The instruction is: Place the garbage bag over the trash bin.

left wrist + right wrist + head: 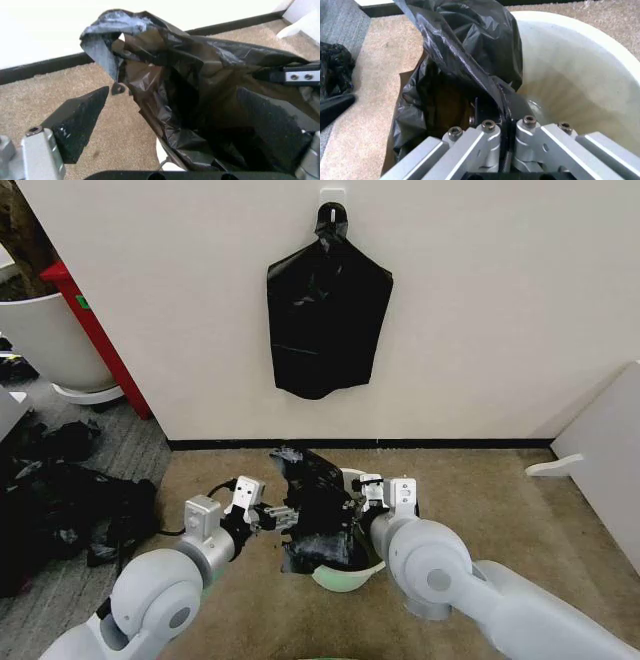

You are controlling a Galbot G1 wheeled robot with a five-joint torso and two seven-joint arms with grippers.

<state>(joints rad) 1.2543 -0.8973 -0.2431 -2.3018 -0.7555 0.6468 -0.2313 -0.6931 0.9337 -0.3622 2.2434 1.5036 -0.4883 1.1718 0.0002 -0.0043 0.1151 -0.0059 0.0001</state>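
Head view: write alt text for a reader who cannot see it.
The right gripper holds the garbage bag at the trash bin on a tan carpet. Another black bag hangs on the wall behind.

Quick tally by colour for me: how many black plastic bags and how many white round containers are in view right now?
Black bags: at least 3, the garbage bag over the trash bin, the flat bag hanging on the wall, and the crumpled pile on the floor.
White round containers: 2, the trash bin and the large tub.
Total: at least 5
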